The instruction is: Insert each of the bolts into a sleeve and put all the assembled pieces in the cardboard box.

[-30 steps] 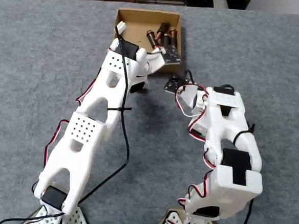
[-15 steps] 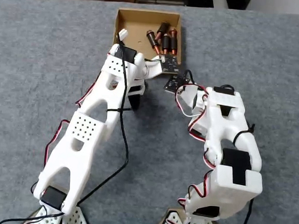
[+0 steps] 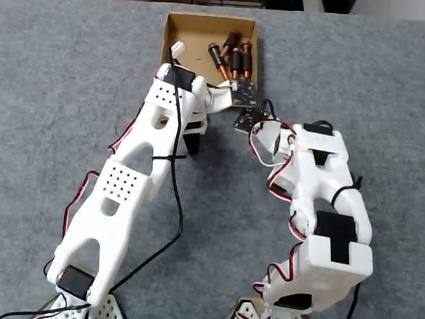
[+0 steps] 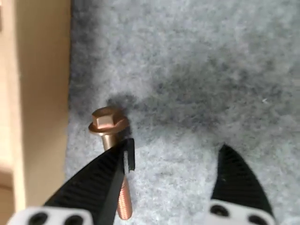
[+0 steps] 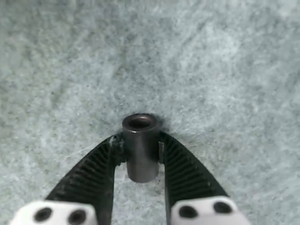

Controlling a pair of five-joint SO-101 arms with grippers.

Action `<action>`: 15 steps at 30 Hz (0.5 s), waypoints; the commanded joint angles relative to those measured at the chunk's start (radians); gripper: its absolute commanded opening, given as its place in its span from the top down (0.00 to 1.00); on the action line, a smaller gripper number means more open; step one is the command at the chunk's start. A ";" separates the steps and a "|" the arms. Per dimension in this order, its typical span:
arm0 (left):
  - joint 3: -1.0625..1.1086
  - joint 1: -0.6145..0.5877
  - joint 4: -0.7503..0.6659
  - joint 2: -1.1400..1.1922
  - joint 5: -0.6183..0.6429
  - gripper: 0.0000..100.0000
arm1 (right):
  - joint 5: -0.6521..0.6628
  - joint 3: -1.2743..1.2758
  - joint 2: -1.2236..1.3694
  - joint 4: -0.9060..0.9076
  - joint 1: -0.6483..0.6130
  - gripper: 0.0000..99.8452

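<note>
Lying by the gaping, empty left gripper (image 4: 176, 154), one bolt (image 4: 109, 126) is unassembled; right gripper (image 5: 139, 150) clamps a sleeve (image 5: 139, 136); four pieces (image 3: 233, 57) boxed at twelve o'clock

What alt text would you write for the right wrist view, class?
The right gripper is shut on a dark cylindrical metal sleeve, held upright with its open end up, above the grey fabric-covered table.

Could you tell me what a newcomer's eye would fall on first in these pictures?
The right gripper clamped around a dark sleeve on the grey mat. Next, the copper bolt on the mat by one finger of the open left gripper, next to the cardboard box, which holds several assembled pieces.
</note>
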 commanded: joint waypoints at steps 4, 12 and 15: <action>-0.035 -0.002 -0.081 0.025 0.009 0.97 | -0.015 0.001 0.001 -0.038 0.015 0.95; -0.178 0.008 0.069 0.024 0.014 0.98 | -0.015 0.002 0.001 -0.040 0.015 0.95; -0.290 0.017 0.169 0.027 0.014 0.98 | -0.015 0.002 0.001 -0.040 0.015 0.95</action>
